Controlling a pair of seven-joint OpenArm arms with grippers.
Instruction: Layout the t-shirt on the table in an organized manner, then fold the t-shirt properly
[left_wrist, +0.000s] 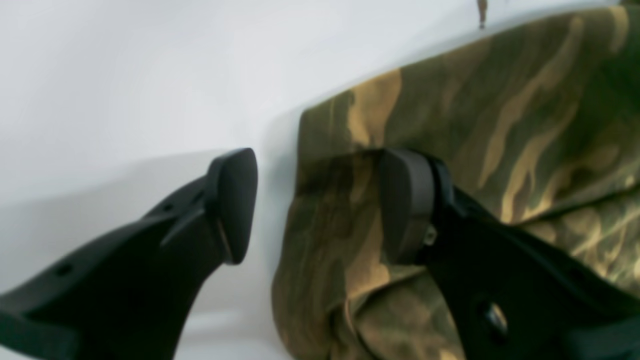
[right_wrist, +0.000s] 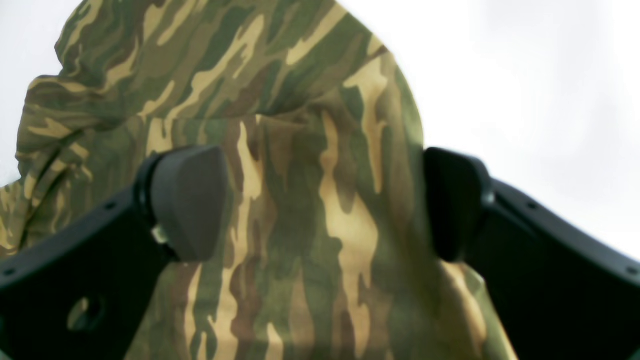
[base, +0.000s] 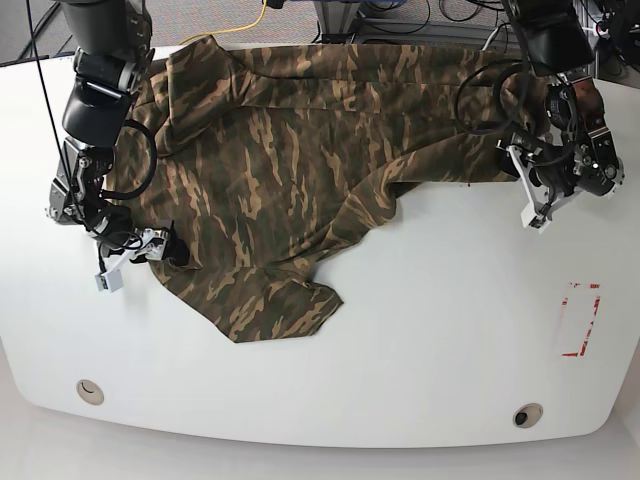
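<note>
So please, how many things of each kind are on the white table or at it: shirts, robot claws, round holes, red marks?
Shirts: 1, the camouflage t-shirt
Claws: 2, the left claw and the right claw
Round holes in the table: 2, and
Red marks: 1
Total: 6

t-shirt (right_wrist: 300, 210) — cropped in both wrist views | left fingers (left_wrist: 235, 205) — blurred

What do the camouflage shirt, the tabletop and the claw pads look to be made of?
The t-shirt looks like soft matte knit cloth: it drapes and folds. The table seems a hard glossy white laminate or plastic: it shows soft reflections and shadows. The left claw pads look like matte dark rubber or plastic on black molded fingers; the exact material is unclear.
</note>
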